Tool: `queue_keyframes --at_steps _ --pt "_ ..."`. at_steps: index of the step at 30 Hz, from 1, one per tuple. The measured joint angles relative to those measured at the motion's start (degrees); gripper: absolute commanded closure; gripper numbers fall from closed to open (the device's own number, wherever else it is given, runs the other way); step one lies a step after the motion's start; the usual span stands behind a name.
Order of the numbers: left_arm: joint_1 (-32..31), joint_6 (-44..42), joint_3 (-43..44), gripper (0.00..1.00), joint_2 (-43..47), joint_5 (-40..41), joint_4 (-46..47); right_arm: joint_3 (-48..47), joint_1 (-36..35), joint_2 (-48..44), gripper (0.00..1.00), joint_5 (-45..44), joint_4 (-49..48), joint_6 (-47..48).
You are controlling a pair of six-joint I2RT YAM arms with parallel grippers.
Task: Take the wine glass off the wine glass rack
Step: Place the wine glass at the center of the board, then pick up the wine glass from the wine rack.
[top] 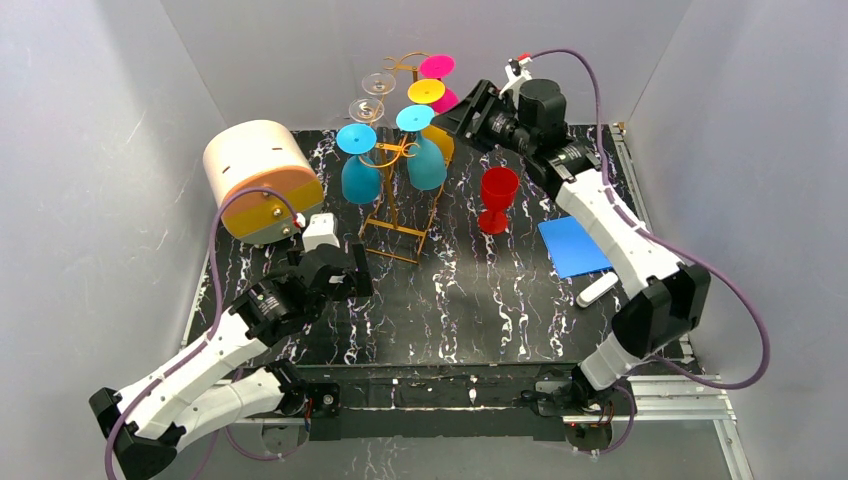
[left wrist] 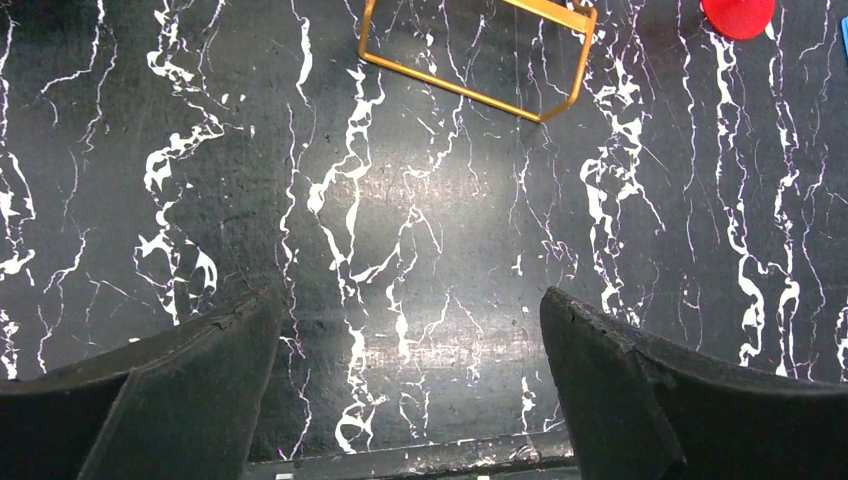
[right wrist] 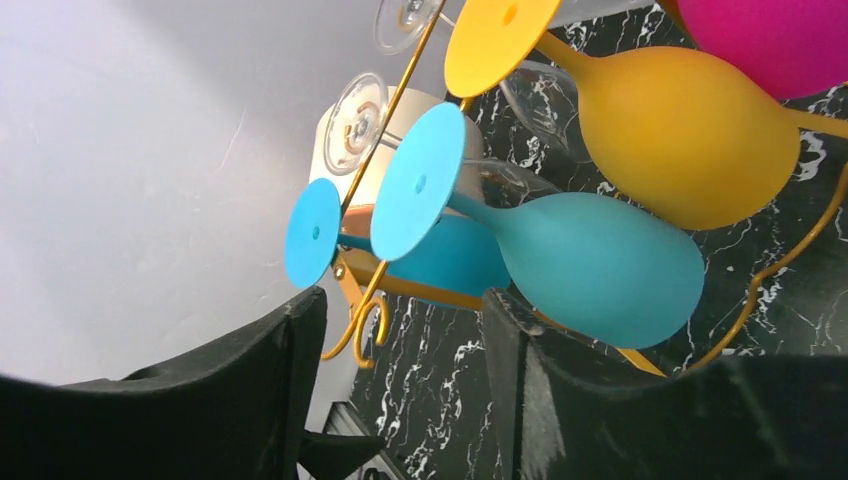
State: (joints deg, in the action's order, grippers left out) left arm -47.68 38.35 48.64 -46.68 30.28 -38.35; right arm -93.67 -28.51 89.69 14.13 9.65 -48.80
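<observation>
Well, our right gripper (right wrist: 400,300) hangs open near the teal glass (right wrist: 600,270), left gripper (left wrist: 410,350) open too. A nudge could topple the rack (left wrist: 460,90).

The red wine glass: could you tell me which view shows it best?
Top external: the red wine glass stands whole and upright. Left wrist catches only its red edge; right wrist misses it.

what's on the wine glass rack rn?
Six inverted glasses hang on the wine glass rack: two teal, one yellow, one magenta, two clear. Magenta and yellow bowls sit partly behind the right gripper.
</observation>
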Motion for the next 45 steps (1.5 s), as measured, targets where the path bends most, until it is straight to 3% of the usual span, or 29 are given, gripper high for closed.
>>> queue_keyframes --at_steps 12,26,37,45 --pt "0.0 0.46 0.0 0.02 0.76 -1.33 -0.92 -8.92 1.99 12.66 0.5 4.0 -1.88 -7.23" --pt "0.0 0.46 -1.25 0.02 0.76 -1.99 -0.94 -12.96 2.84 16.59 0.77 9.46 -2.51 -12.02" --pt "0.0 0.42 -1.27 0.02 0.76 -1.99 -1.01 -12.96 2.95 16.59 0.74 9.92 -1.7 -14.47" --pt "0.0 0.44 -1.27 0.02 0.76 -2.01 -1.16 -12.96 2.95 16.46 0.84 9.38 -0.63 -15.02"
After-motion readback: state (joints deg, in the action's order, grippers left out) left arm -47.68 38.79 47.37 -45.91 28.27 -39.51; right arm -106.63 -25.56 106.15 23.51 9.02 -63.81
